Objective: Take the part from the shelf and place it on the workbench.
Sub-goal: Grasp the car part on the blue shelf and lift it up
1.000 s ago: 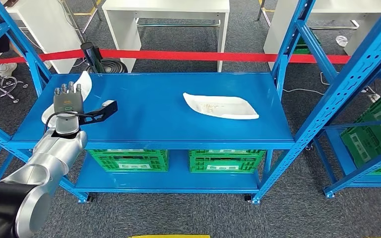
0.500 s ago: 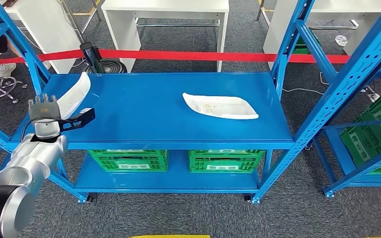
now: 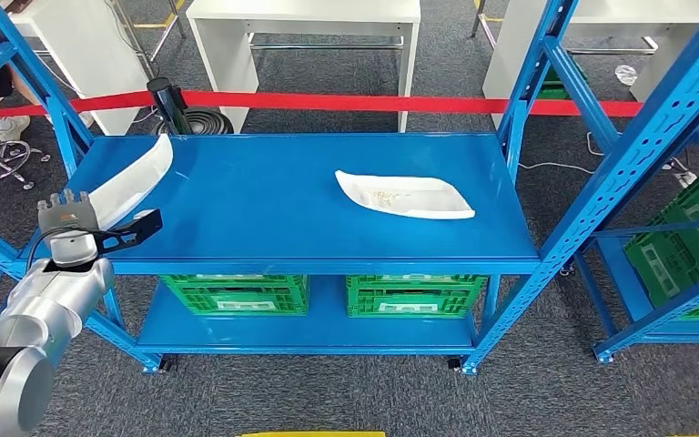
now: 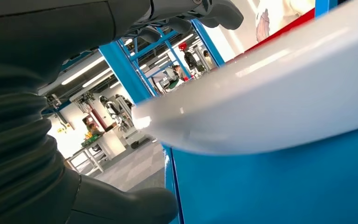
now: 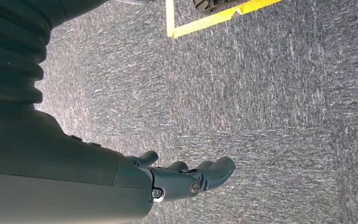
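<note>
Where shelf (image 3: 309, 241) ends, left hand (image 3: 71, 223), part (image 3: 132, 179)

Left arm comes up from seven o'clock in the head view, silver forearm angled toward eleven, the left hand (image 3: 75, 226) raised with its fingers (image 3: 64, 198) pointing up and thumb stuck out toward three o'clock, nothing clasped. Right hand (image 5: 186, 177) hangs low, fingers loosely extended and apart, palm bare.

Blue shelf (image 3: 264, 228) with two white parts (image 3: 405, 196) on top.
</note>
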Available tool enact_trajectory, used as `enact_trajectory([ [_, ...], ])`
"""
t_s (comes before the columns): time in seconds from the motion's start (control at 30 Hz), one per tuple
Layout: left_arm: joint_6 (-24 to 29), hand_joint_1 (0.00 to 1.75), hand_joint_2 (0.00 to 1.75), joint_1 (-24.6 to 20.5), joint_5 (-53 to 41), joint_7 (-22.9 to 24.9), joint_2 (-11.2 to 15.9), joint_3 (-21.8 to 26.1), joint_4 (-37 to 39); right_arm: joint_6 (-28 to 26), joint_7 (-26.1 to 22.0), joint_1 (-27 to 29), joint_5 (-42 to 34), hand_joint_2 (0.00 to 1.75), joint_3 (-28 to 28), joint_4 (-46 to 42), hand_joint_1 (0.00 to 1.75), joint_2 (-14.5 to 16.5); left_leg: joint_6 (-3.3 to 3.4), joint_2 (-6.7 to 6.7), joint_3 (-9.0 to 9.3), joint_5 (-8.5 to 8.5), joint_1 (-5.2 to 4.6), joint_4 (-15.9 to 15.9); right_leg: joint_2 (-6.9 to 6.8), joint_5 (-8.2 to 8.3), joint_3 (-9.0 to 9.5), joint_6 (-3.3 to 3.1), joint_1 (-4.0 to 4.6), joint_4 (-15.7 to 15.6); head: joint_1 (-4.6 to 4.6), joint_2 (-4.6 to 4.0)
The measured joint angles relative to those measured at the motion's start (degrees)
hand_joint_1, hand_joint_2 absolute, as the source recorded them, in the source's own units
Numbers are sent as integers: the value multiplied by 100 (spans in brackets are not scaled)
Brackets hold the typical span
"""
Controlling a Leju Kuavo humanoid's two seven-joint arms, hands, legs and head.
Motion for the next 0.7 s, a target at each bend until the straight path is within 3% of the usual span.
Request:
enact_trajectory([
  [0.1,-3,0,175,0,6,4,3,6,8,2,0,-1,1,175,-1,0,0,0,0,0,0,0,0,0,-2,0,1,0,0,0,0,0],
  [0.13,-5,10,175,3,16,13,4,19,15,2,0,-2,3,175,-1,0,0,0,0,0,0,0,0,0,-2,0,1,0,0,0,1,0],
  [0.23,18,136,175,51,129,32,21,111,30,2,1,-2,16,175,1,0,0,0,-1,1,1,-1,0,0,0,0,0,0,0,0,0,0],
  [0.27,54,170,175,86,189,7,33,160,30,2,2,-2,20,175,2,0,0,0,-1,2,1,-1,0,0,2,0,0,-1,0,0,0,0],
  [0.5,510,175,175,368,326,-326,45,441,31,-1,-2,-9,38,175,2,0,0,0,-2,1,1,-1,1,0,0,-7,-1,0,1,0,-1,0],
  [0.7,600,175,175,418,317,-391,32,538,31,3,-2,-11,57,175,11,0,0,0,-2,1,2,-1,0,0,0,-6,0,1,0,0,0,0],
])
